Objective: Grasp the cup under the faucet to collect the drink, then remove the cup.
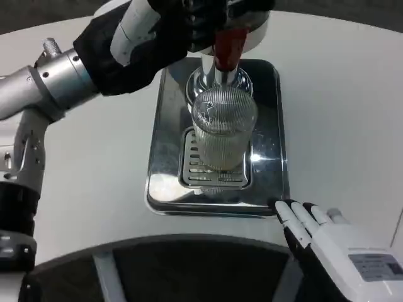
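Your left hand (165,28) grips the red tap (228,47) above the cup (221,129). The cup stands on the tray (277,126), ahead of your right hand (334,248), which is held above the bench (346,113), fingers loosely apart, holding nothing.

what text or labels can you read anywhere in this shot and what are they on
No text here can be read.
Right hand: a small label with printed lines sits on its white back, too small and blurred to read.
Ribbed glass cup, steel drip tray, red tap handle, left hand and white table: no words, numbers or signs visible.
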